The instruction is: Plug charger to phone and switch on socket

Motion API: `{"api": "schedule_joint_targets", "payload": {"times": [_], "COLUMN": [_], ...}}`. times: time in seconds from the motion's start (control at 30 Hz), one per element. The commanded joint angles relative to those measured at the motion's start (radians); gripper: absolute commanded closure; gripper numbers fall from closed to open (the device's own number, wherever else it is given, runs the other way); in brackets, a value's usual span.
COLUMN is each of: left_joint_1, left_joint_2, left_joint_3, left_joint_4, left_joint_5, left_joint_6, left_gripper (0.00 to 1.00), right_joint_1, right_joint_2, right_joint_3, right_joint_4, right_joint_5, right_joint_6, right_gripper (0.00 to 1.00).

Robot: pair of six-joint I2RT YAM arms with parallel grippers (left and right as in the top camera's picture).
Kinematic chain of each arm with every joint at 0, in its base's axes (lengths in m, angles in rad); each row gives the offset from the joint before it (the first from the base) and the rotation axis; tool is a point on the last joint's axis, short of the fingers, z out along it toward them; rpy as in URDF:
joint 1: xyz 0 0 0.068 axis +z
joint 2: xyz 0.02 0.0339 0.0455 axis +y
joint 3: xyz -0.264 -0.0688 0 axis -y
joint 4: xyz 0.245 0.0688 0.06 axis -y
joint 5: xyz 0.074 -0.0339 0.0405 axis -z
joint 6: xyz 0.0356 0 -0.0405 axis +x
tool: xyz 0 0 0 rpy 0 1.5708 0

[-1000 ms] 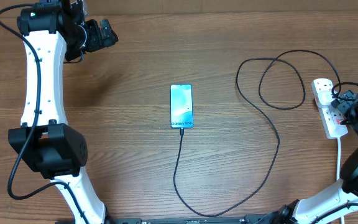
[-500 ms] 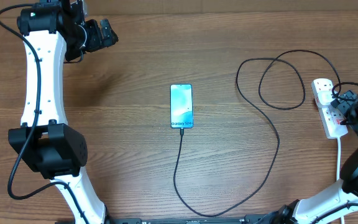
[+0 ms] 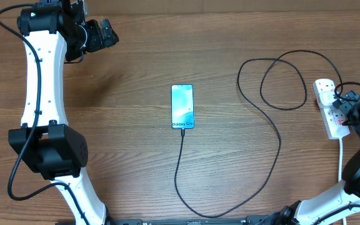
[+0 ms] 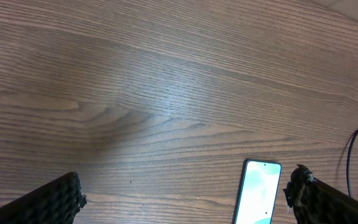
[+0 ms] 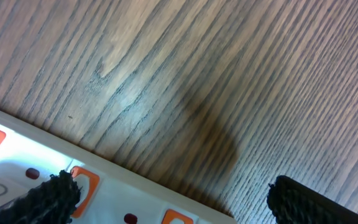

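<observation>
The left arm reaches to the far left corner of the brown wood-grain table [image 3: 136, 162]. Its left gripper [image 3: 108, 31] is held above bare wood, released, fingers spread wide with nothing between them.

The right arm bends in from the right edge. Its right gripper [image 3: 347, 105] hovers close over the white elongated power strip [image 3: 324, 89], fingers likewise spread and empty. Whether a fingertip touches the strip is hard to tell.

There are two arms, one phone, one black cable and one strip. The slim smartphone with a light blue-teal screen [image 3: 182, 106] lies flat at the table's centre. The long thin black charger cable [image 3: 279, 140] meets its near end, apparently plugged in. From there it sweeps near and right, then loops far toward the strip. A white cord [image 3: 340, 159] runs near from the strip.
</observation>
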Motion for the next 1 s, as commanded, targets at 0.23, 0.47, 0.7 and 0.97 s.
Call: {"api": "schedule_joint_targets", "payload": {"times": [0.23, 0.47, 0.7, 0.97], "left_joint_1": [-0.002, -0.002, -0.002, -0.002], "left_joint_2": [-0.01, -0.01, -0.01, -0.01], "left_joint_3": [0.01, 0.01, 0.01, 0.01], "left_joint_4": [0.0, 0.001, 0.001, 0.001], "left_joint_5": [0.009, 0.009, 0.009, 0.009], "left_joint_6": [-0.006, -0.006, -0.006, -0.006], "left_gripper": [0.01, 0.0, 0.0, 0.0], "right_joint_1": [0.013, 0.013, 0.013, 0.013], "right_joint_2": [0.027, 0.035, 0.035, 0.035], "right_joint_3": [-0.014, -0.014, -0.014, -0.014], "right_joint_4": [-0.042, -0.051, -0.064, -0.064], "right_joint_5": [-0.093, -0.093, -0.095, -0.095], "right_joint_6": [-0.028, -0.028, -0.028, -0.028], "right_gripper": [0.0, 0.0, 0.0, 0.0]}}
